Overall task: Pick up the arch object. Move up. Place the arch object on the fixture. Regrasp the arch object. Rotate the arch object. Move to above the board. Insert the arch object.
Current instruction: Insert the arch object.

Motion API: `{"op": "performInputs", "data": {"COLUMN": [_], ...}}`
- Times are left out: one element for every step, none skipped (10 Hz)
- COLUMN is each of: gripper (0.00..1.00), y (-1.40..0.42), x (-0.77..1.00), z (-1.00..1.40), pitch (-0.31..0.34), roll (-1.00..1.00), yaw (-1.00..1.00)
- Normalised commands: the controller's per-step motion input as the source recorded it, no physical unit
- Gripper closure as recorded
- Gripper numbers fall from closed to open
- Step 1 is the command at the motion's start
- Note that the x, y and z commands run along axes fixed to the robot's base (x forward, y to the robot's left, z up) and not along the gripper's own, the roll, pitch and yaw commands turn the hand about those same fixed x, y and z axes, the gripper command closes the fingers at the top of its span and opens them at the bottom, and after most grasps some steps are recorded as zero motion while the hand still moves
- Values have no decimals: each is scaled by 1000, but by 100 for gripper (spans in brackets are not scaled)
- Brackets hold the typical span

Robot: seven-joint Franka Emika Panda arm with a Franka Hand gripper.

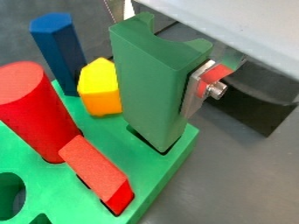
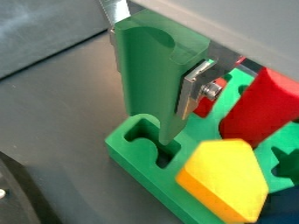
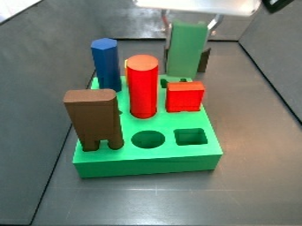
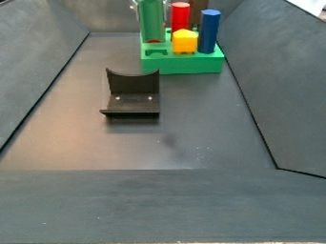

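The dull-green arch object (image 1: 149,83) stands upright with its notched end up, and its lower end hangs just above a slot at a corner of the bright-green board (image 1: 158,179). My gripper (image 1: 158,61) is shut on it, with a silver finger (image 1: 197,87) pressed flat against its side. The arch object (image 2: 146,79) is held above the board (image 2: 128,144) near an open slot. In a side view the arch object (image 3: 185,48) rises at the board's (image 3: 147,161) far right, under the gripper (image 3: 195,18). The fixture (image 4: 132,93) stands on the floor, apart from the board (image 4: 192,63).
On the board stand a blue prism (image 3: 104,62), a red cylinder (image 3: 141,84), a red cube (image 3: 183,95) and a brown arch-shaped block (image 3: 94,119). A yellow piece (image 1: 100,87) stands beside the arch object. Round and square holes (image 3: 148,139) are open near the front. Sloped dark walls (image 4: 51,86) enclose the floor.
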Motion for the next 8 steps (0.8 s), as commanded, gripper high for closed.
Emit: {"op": "performInputs", "data": {"gripper": [100, 100, 100, 100, 100, 100, 100, 100], "y": [17, 6, 0, 77, 149, 94, 77, 26], "x": [-160, -206, -277, -163, -37, 0, 114, 249], "z": [-323, -86, -106, -23, 0, -226, -289, -280], "pitch": [-149, -119, -186, -76, -1, -17, 0, 0], "roll": [0, -13, 0, 0, 0, 0, 0, 0], "yaw": [0, 0, 6, 26, 69, 86, 31, 0]}}
